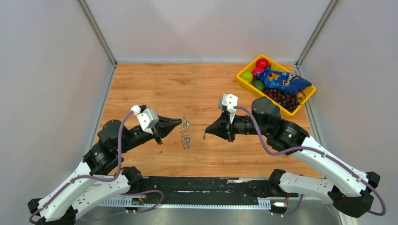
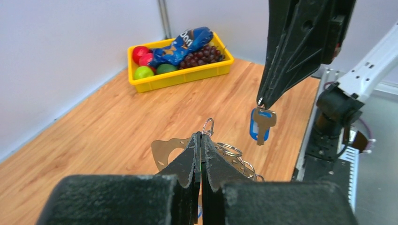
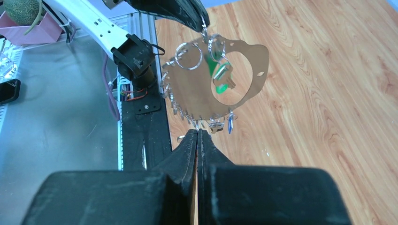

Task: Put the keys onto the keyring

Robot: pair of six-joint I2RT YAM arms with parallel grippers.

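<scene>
My left gripper (image 1: 179, 123) (image 2: 202, 135) is shut on the keyring (image 1: 186, 125), held above the table. A small silver ring (image 2: 208, 126) pokes out past its tips. A chain of rings (image 2: 232, 151) and a thin flat metal tag (image 3: 244, 70) hang from the keyring. A green-capped key (image 3: 220, 75) and a small blue one (image 3: 230, 125) hang there too. My right gripper (image 1: 205, 131) (image 2: 261, 101) (image 3: 197, 131) is shut on a blue-capped key (image 2: 261, 124). It holds the key in the air a short way right of the keyring, apart from it.
A yellow bin (image 1: 263, 93) (image 2: 187, 75) at the back right holds fruit, grapes and a blue chip bag (image 1: 281, 80). White walls close the left, back and right sides. A black rail (image 1: 202, 187) runs along the near edge between the arm bases.
</scene>
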